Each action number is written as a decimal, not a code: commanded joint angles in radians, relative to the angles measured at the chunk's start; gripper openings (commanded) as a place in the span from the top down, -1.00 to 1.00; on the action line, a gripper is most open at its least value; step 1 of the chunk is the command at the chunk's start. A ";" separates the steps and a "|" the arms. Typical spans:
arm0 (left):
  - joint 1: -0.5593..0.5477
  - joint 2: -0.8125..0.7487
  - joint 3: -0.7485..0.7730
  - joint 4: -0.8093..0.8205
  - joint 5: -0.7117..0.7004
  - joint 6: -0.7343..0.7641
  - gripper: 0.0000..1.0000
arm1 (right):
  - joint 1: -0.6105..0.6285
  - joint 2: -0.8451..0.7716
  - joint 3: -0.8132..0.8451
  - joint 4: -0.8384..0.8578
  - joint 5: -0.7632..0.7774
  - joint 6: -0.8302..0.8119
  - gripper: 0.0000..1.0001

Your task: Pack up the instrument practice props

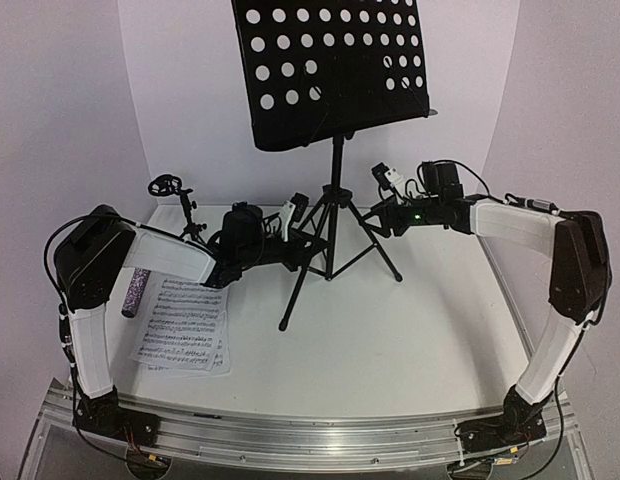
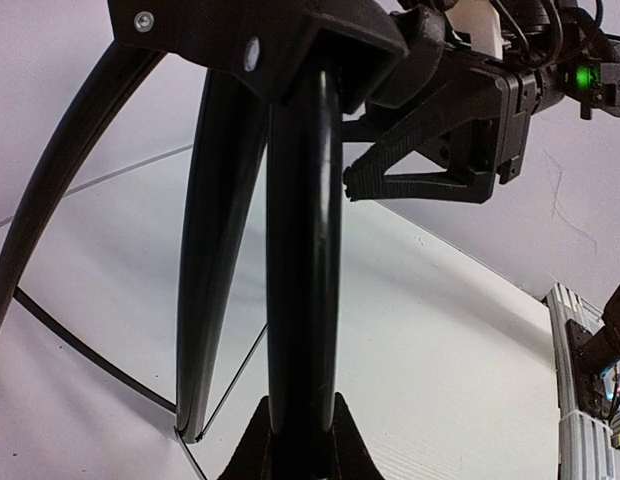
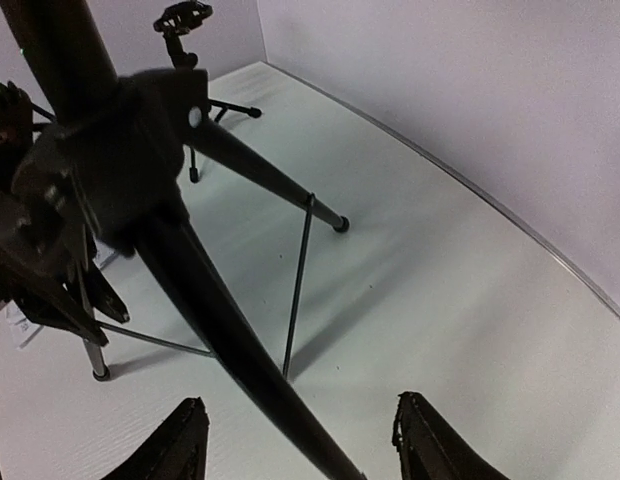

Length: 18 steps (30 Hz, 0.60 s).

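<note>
The tall black music stand [image 1: 335,70] stands at the table's middle on its tripod legs [image 1: 330,240]. My left gripper [image 2: 300,410] [image 1: 295,250] is shut on one black leg tube [image 2: 302,280]. My right gripper [image 3: 300,425] [image 1: 380,215] is open, and another leg [image 3: 240,340] runs between its fingers [image 3: 185,440] without touching them. The glittery purple microphone [image 1: 135,290] lies at the left, partly hidden under my left arm. White sheet-music pages [image 1: 185,325] lie beside it. The small black mic stand [image 1: 175,195] [image 3: 185,20] stands at the back left.
White walls enclose the table at the back and sides. Thin brace rods [image 3: 298,290] link the tripod legs near the tabletop. My left arm's wrist [image 3: 30,230] sits close to the tripod hub. An aluminium rail [image 1: 310,435] runs along the near edge.
</note>
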 commanded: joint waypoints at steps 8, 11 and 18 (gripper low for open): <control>0.017 -0.015 0.026 0.010 0.067 0.064 1.00 | 0.045 0.096 0.051 0.142 -0.090 0.065 0.07; 0.018 -0.014 0.029 0.011 0.070 0.063 1.00 | 0.074 0.102 0.058 0.151 -0.052 0.063 0.75; 0.028 -0.013 0.090 0.026 0.140 0.081 1.00 | 0.179 0.034 -0.038 0.275 0.058 0.131 1.00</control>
